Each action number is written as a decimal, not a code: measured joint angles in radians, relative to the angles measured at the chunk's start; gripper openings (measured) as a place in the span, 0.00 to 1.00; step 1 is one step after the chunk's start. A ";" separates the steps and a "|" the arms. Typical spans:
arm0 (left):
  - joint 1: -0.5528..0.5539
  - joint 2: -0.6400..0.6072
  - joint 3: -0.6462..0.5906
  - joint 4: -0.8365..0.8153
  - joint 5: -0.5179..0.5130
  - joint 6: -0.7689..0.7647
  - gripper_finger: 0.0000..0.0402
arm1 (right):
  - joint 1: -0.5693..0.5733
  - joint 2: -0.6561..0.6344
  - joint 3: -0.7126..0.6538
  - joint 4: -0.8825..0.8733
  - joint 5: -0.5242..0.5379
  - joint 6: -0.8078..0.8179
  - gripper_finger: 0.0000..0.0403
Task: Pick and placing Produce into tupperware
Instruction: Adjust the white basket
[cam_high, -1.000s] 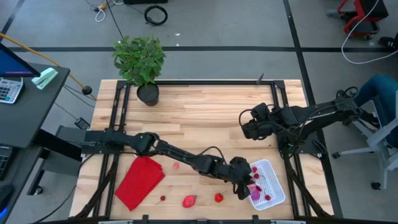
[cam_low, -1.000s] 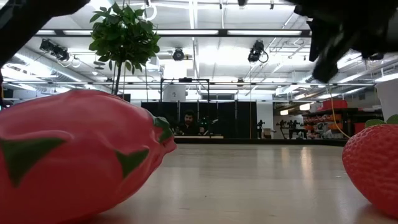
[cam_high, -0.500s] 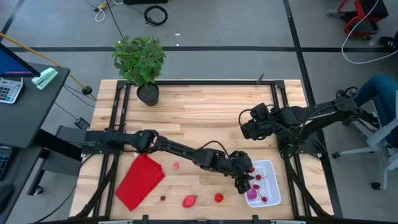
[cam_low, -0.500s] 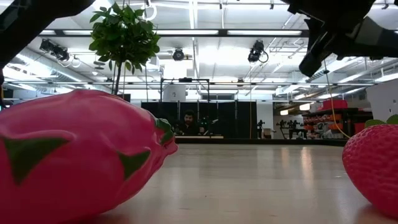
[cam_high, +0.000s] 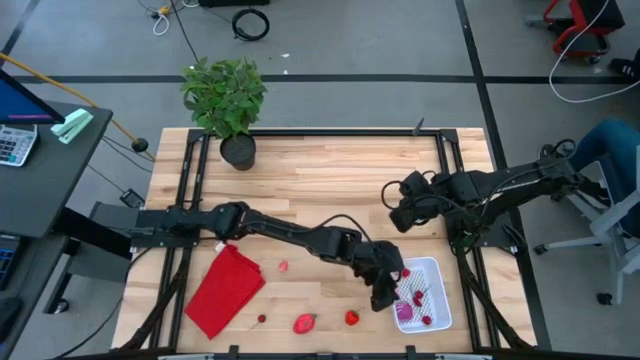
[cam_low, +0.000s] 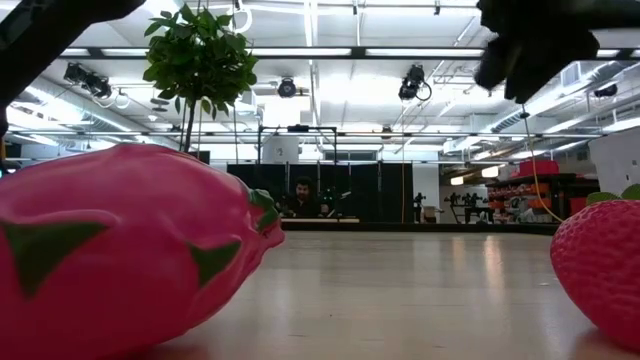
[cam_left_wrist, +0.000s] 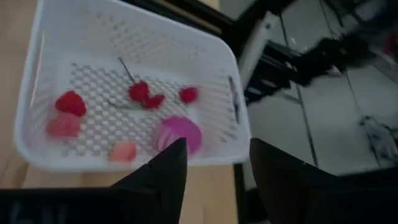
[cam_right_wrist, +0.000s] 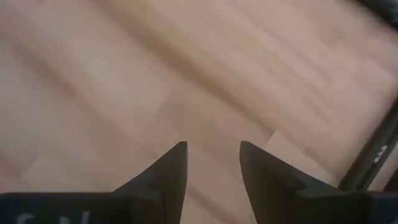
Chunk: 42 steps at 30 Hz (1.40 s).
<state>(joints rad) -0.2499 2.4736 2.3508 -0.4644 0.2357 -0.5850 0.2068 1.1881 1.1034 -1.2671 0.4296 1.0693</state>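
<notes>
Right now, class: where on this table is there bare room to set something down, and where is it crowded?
Free: the wooden stretch between the potted plant and the right claw. Crowded: the front edge, with the red cloth, loose produce, the tupperware and the left claw.

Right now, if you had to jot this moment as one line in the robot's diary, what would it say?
left gripper: open, empty, over tupperware edge | right gripper: open, empty, waiting above table | dragon fruit, strawberry: on the table
</notes>
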 joint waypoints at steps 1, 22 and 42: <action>0.003 -0.008 0.001 -0.016 0.017 0.009 0.43 | 0.004 0.000 0.000 -0.003 -0.033 -0.029 0.38; -0.033 -0.076 0.000 -0.557 0.039 0.128 0.01 | 0.533 -0.030 -0.011 -0.243 -0.616 0.519 0.01; -0.070 -0.074 0.000 -0.530 -0.022 0.057 0.01 | 0.813 0.123 -0.315 0.273 -0.595 1.047 0.00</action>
<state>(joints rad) -0.3195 2.3997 2.3505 -0.9947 0.2138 -0.5285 1.0199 1.3109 0.7883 -0.9946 -0.1658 2.1161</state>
